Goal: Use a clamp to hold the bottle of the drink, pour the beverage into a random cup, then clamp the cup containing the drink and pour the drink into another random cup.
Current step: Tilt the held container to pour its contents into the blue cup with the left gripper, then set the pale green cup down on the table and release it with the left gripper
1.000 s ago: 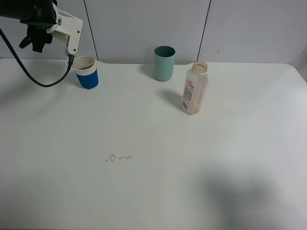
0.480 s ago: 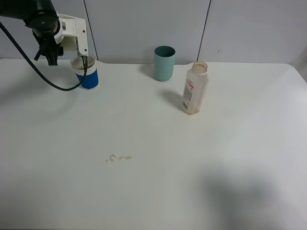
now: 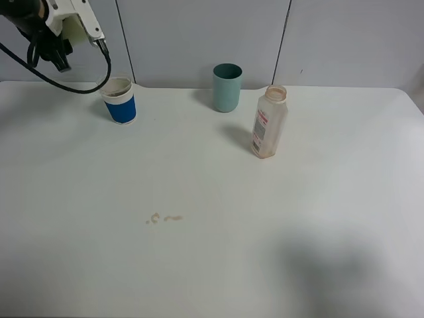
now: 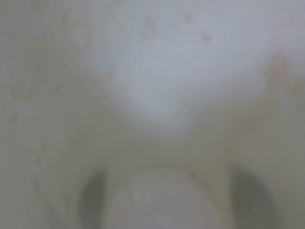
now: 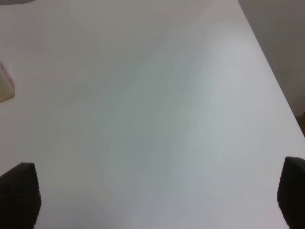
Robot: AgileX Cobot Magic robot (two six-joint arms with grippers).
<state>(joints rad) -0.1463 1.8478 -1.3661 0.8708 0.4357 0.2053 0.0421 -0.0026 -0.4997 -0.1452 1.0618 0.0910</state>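
Note:
My left gripper [image 3: 52, 32] is raised at the far left back, above and left of the blue cup [image 3: 120, 99], and is shut on the pale yellow-green cup [image 3: 75, 17], which it holds tilted in the air. That cup's pale inside [image 4: 152, 119] fills the left wrist view as a blur. The blue cup with its white rim stands upright with brownish liquid inside. The bottle [image 3: 268, 122] stands upright at the middle right, open, with only a brownish trace at its bottom. My right gripper [image 5: 157, 200] hangs open over bare table and is outside the high view.
A teal cup [image 3: 227, 87] stands at the back, left of the bottle. Small brown drops [image 3: 164, 218] lie on the white table [image 3: 298, 218] in front of the cups. In the right wrist view the bottle's edge [image 5: 5, 88] shows, and the table's right edge [image 5: 276, 81] runs near.
The left gripper has turned the pale cup back from its tilt over the blue cup's rim. Nothing else has moved.

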